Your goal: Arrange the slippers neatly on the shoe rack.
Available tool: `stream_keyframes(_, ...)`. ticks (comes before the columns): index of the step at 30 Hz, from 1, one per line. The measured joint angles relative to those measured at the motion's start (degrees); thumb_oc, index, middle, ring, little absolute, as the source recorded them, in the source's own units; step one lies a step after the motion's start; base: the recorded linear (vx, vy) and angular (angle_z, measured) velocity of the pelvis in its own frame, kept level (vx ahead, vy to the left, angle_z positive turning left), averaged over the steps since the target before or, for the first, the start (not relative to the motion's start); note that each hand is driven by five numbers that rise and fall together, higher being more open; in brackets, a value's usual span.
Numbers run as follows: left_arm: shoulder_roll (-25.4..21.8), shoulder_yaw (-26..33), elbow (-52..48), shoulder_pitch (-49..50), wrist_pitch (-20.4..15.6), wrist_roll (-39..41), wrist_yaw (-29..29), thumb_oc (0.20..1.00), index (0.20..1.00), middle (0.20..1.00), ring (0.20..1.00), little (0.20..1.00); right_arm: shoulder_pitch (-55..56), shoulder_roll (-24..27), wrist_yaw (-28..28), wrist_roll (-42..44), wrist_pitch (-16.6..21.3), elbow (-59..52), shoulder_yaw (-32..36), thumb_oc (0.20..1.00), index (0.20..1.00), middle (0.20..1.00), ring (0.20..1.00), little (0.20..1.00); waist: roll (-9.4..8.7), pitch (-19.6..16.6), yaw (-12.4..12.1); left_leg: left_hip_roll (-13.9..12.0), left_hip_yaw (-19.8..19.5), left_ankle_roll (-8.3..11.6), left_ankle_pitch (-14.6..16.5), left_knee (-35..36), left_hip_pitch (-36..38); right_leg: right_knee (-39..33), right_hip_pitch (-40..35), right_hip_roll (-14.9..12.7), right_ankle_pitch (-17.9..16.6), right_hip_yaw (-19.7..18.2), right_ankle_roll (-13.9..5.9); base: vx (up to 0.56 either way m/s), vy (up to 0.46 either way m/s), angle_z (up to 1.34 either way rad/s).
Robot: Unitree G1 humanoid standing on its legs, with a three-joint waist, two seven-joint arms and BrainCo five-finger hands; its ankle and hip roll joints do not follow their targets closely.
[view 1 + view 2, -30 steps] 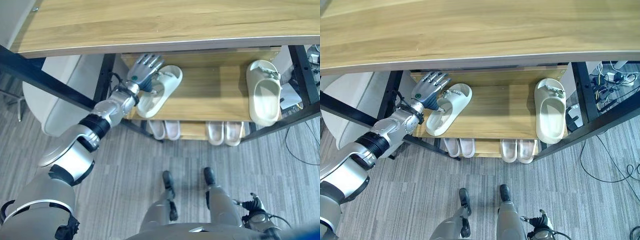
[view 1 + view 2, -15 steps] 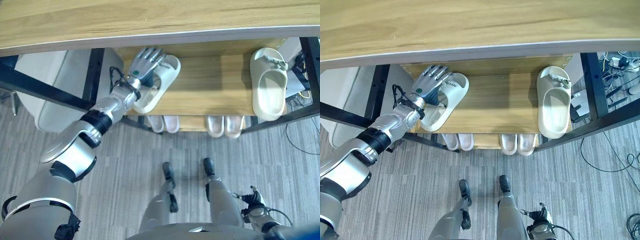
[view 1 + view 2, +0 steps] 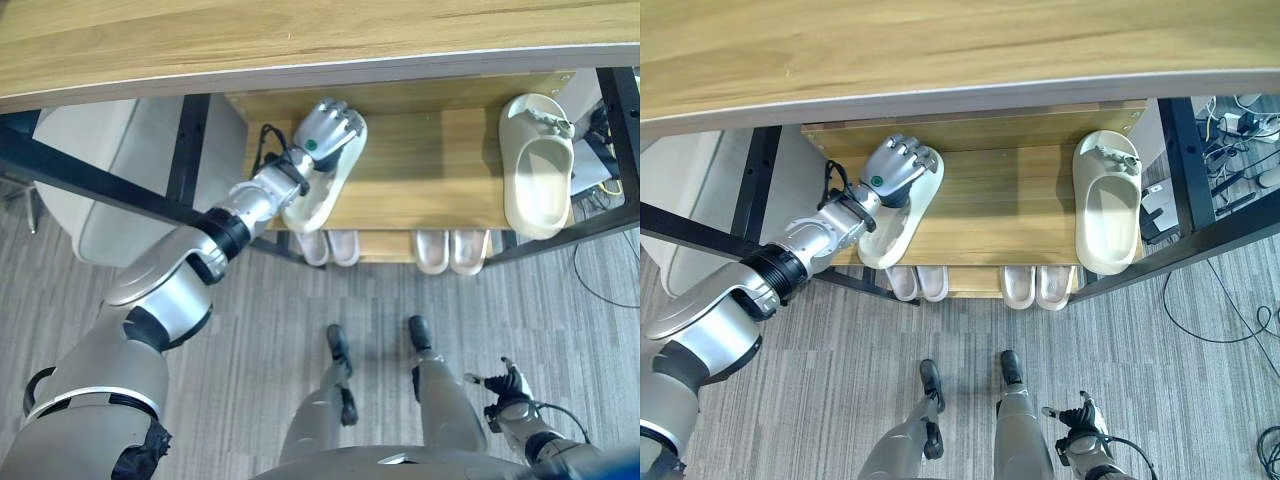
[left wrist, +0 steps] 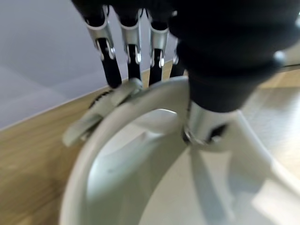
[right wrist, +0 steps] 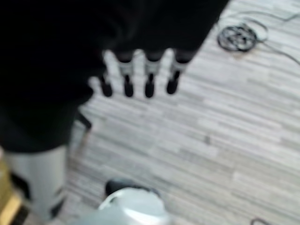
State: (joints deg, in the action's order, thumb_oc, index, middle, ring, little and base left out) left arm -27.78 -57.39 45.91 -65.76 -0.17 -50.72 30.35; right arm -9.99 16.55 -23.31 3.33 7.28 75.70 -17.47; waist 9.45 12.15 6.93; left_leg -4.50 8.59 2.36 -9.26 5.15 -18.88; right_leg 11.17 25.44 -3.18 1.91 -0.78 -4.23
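Two cream slippers lie on the rack's middle shelf [image 3: 420, 170]. The left slipper [image 3: 312, 200] lies slightly askew, its heel over the shelf's front edge. My left hand [image 3: 328, 133] sits on its far end. In the left wrist view the fingers [image 4: 133, 51] curl over the strap [image 4: 117, 101] and the thumb [image 4: 202, 124] presses inside the opening. The right slipper [image 3: 537, 165] lies straight near the right post, untouched. My right hand [image 3: 505, 385] hangs low at the right, fingers [image 5: 138, 77] straight over the floor.
The rack's wooden top board [image 3: 300, 40] overhangs the shelf. Two pairs of pale slippers [image 3: 331, 247] [image 3: 449, 251] stand on the lowest shelf. Black frame bars [image 3: 100, 175] cross at the left beside a white object [image 3: 95, 215]. Cables [image 3: 1215, 320] lie on the floor at the right.
My left hand has moved right onto the left slipper's far end and closed over its strap. The slipper has turned slightly but still lies askew. The view shifted slightly.
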Motion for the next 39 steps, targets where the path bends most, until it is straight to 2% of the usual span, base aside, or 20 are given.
stream_keyframes(11,1.45,-0.78,0.65,0.10,0.05,-0.67,0.05,0.200,0.200,0.200,0.200,0.200,-0.94,0.15,-1.20,-0.05,-0.02,0.13,0.02,1.000,1.000,1.000,1.000,1.000,-0.25,-1.63,0.03,0.09,0.38,-0.20,-0.25,0.01,-1.30,1.94,2.57,-0.09,0.02,-0.07,0.00,-0.02,-0.001,-0.02)
stream_keyframes(19,5.00,-1.03,3.78,-0.84,2.27,-1.72,2.22,0.200,0.200,0.200,0.200,0.200,-1.30,0.26,-2.43,-0.37,-0.03,1.30,-1.04,1.000,1.000,1.000,1.000,1.000,-0.95,-2.79,0.39,0.65,0.64,-0.47,-0.50,0.00,-2.42,2.97,4.44,-0.54,0.05,-0.67,-0.12,-0.02,-0.003,-0.02)
stream_keyframes(23,5.17,-1.01,3.99,-2.35,2.73,-1.67,3.75,0.200,0.200,0.200,0.200,0.200,-1.34,0.16,-2.69,-0.64,-0.04,1.41,-1.16,1.000,1.000,1.000,1.000,1.000,-1.54,-3.13,0.90,0.82,1.76,-0.55,-0.43,0.01,-3.28,3.32,5.89,-0.72,0.02,-1.48,-0.38,0.00,-0.015,-0.08)
stream_keyframes(26,7.80,-0.87,7.19,-4.02,4.73,-1.51,4.27,0.200,0.200,0.200,0.200,0.200,-1.16,0.13,-3.37,-0.69,-0.04,1.40,-1.31,1.000,1.000,1.000,1.000,1.000,-1.60,-3.13,1.85,1.04,1.84,-0.90,-0.72,0.00,-3.81,3.21,6.31,-0.80,-0.20,-1.56,-0.60,0.00,-0.004,-0.01)
stream_keyframes(31,12.28,-0.86,9.05,-5.55,5.94,-0.02,5.23,0.200,0.200,0.200,0.200,0.200,-1.16,-0.03,-3.68,-0.67,-0.01,1.22,-2.31,1.000,1.000,1.000,1.000,1.000,-1.67,-3.08,2.52,1.07,1.90,-0.91,-0.72,0.00,-3.81,3.05,6.36,-0.81,-0.24,-1.69,-0.71,0.00,0.000,0.00)
stream_keyframes(39,13.60,0.20,11.42,-6.41,7.64,0.11,6.09,0.200,0.200,0.200,0.200,0.200,-1.08,-0.04,-4.01,-0.57,-0.03,2.03,-2.16,1.000,1.000,1.000,1.000,1.000,-1.47,-2.25,2.96,1.08,3.46,-0.91,-0.66,0.01,-4.26,3.79,8.15,-0.61,0.01,-3.24,-1.11,0.00,-0.024,-0.09)
